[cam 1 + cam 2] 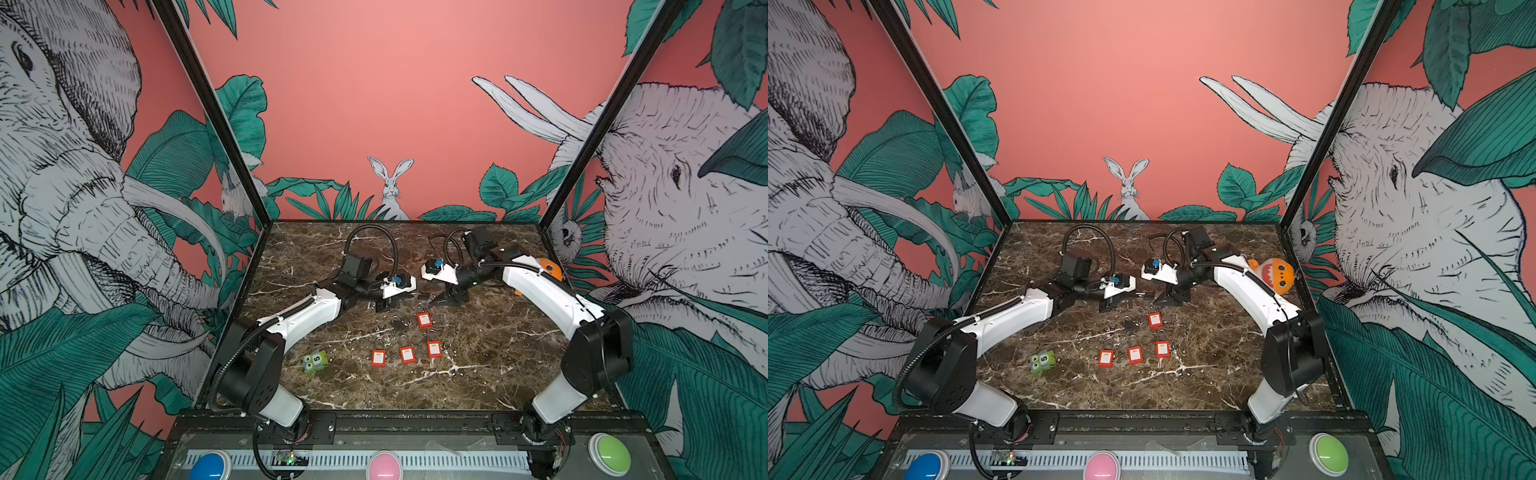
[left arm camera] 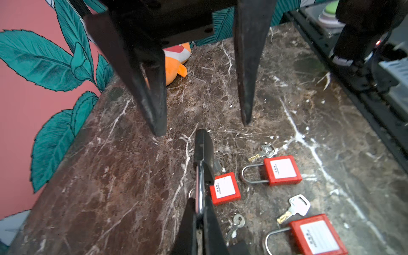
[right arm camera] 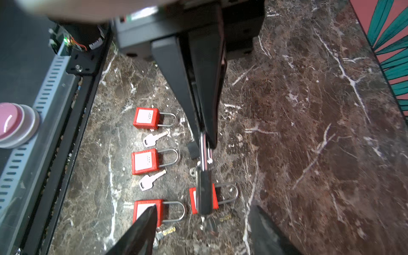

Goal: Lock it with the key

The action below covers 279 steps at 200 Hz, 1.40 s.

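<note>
A black padlock hangs above the marble table, held by its silver shackle. My left gripper is shut on that shackle. No key sticks out of the lock's far end. My right gripper faces that end. It is open, with one finger on either side of the lock and not touching it. In both top views the two grippers meet at mid-table, left gripper and right gripper, with the lock between them.
Several red padlocks lie in front of the grippers with loose silver keys among them. Another black padlock lies beside them. A green toy sits front left, an orange plush back right. Coloured buttons line the front rail.
</note>
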Each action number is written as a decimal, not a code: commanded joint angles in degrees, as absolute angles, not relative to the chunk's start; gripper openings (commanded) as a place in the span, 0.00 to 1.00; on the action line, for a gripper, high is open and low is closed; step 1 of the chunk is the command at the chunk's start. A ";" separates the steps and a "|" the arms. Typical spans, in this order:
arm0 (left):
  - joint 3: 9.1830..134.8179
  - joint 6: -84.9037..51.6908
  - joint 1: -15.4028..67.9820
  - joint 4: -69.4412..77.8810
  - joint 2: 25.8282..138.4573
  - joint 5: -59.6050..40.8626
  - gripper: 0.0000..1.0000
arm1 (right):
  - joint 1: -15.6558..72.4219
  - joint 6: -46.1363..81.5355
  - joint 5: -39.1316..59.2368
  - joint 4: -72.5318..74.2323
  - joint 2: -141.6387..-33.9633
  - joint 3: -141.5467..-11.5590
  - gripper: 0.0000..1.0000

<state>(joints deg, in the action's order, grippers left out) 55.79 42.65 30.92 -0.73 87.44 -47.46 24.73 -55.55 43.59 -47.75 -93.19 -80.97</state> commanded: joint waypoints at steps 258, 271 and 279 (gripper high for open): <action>60.86 24.57 34.12 13.39 95.65 -63.07 0.00 | 26.60 -58.68 50.68 -45.39 -94.52 -80.40 0.00; 61.00 22.62 34.59 15.79 96.72 -63.80 0.00 | 27.09 -58.44 50.45 -44.15 -94.45 -80.34 0.00; 60.92 22.00 34.93 16.77 97.23 -63.97 0.00 | 27.14 -57.13 50.60 -42.23 -94.38 -80.08 0.00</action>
<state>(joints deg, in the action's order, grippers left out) 58.22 25.85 32.01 8.86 96.16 -60.36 24.27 -56.86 45.23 -46.78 -93.86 -78.81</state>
